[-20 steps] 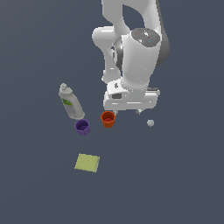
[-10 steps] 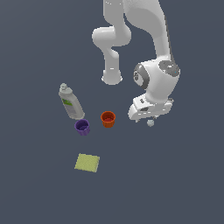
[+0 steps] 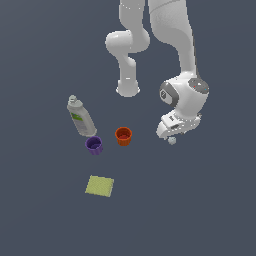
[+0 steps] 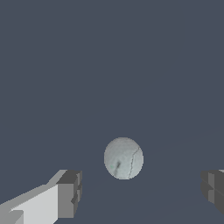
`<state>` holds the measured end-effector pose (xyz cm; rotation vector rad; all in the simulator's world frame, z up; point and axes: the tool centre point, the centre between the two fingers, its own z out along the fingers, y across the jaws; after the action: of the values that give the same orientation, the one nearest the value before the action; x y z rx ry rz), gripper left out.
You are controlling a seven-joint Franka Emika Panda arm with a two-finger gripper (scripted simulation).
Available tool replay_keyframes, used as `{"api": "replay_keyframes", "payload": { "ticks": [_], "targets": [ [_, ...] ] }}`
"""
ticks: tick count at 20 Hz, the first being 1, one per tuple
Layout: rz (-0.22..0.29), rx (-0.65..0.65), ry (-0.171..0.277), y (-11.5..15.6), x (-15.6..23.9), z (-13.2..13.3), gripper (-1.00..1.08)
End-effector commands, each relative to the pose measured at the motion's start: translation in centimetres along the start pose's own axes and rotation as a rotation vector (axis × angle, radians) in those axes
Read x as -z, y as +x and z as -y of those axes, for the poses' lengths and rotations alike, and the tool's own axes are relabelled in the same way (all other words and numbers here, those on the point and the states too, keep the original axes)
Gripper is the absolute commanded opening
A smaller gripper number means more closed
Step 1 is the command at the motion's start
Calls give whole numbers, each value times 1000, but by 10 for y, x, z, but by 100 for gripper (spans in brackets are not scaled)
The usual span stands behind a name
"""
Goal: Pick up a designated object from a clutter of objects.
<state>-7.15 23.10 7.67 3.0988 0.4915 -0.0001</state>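
The small pale grey-white ball (image 3: 172, 141) lies on the dark floor at the exterior view's right. In the wrist view the ball (image 4: 123, 158) shows a faint mottled surface with a thin crack line. My gripper (image 3: 171, 136) is low, right over the ball, with the white hand just behind and above it. In the wrist view the gripper (image 4: 142, 192) is open, with one fingertip (image 4: 69, 192) on one side and the other at the picture's edge. The ball sits between them, apart from both.
An orange cup (image 3: 123, 135), a purple cup (image 3: 94, 145) and a grey bottle with a green label (image 3: 81, 117) stand to the exterior view's left of the ball. A yellow-green square pad (image 3: 99, 186) lies nearer the front. The arm's base (image 3: 128, 89) stands behind.
The gripper has swung from above the orange cup to the exterior view's right and has come down over the pale ball. The objects have not moved.
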Motion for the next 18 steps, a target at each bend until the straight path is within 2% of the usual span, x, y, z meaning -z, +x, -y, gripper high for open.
{"api": "replay_keyframes", "payload": {
  "ticks": [1,8,18],
  "targets": [
    [-1,7,3,-2,-5,6,100],
    [0,7,3,-3,-9,6,100],
    [0,8,4,-4,-49,7,100]
  ]
}}
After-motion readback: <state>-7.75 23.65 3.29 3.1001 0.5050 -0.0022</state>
